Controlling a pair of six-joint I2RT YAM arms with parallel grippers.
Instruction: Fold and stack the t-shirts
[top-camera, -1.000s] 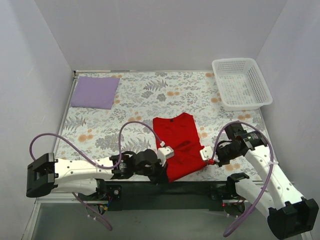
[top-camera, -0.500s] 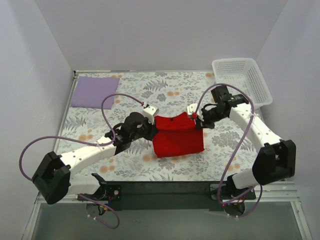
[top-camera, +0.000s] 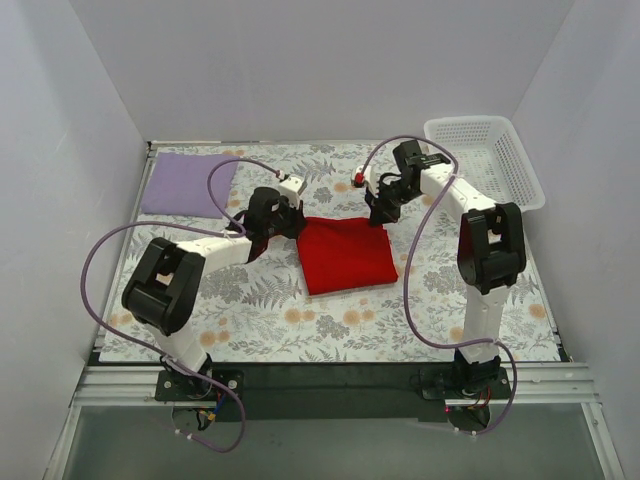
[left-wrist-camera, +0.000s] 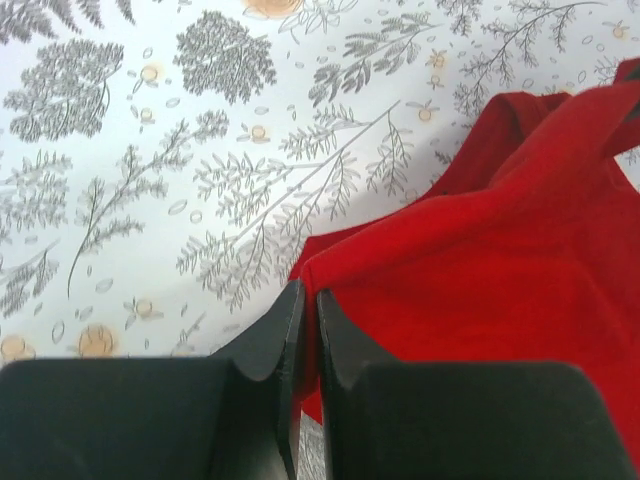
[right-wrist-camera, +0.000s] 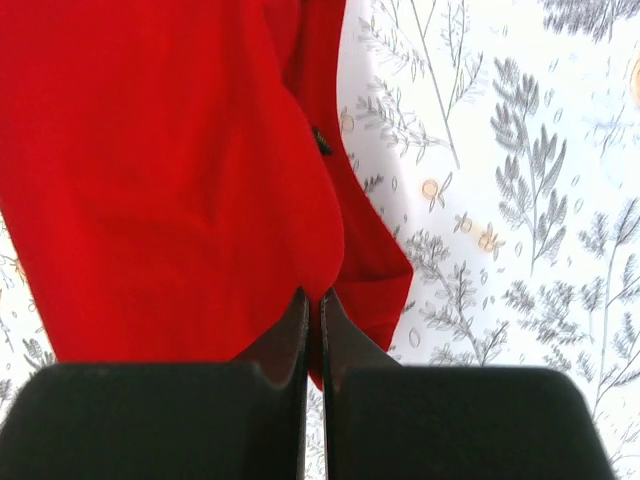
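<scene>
My left gripper (top-camera: 296, 222) is at the far left corner of the red shirt (top-camera: 345, 255). Its jaws are closed to a narrow slit, and in the left wrist view the fingers (left-wrist-camera: 268, 352) pinch the edge of the red cloth, which shows in the gap between them. My right gripper (top-camera: 378, 212) is at the far right corner of the same shirt. Its jaws are likewise pressed almost together, and in the right wrist view the fingers (right-wrist-camera: 282, 340) nip a fold of red cloth that bulges just beyond the tips. Both arms reach forward over the table (top-camera: 250, 290) and meet the shirt from opposite sides. The red shirt lies near the middle of the table as a rough rectangle, doubled over itself, with its near edge resting on the floral cover. Whether the gripped far edge is lifted or touches the cover, I cannot tell. The lavender shirt (top-camera: 190, 183) lies flat as a rectangle in the far left corner, well apart from the red shirt. A white basket (top-camera: 484, 122) sits in the far right corner, beyond my right arm.
</scene>
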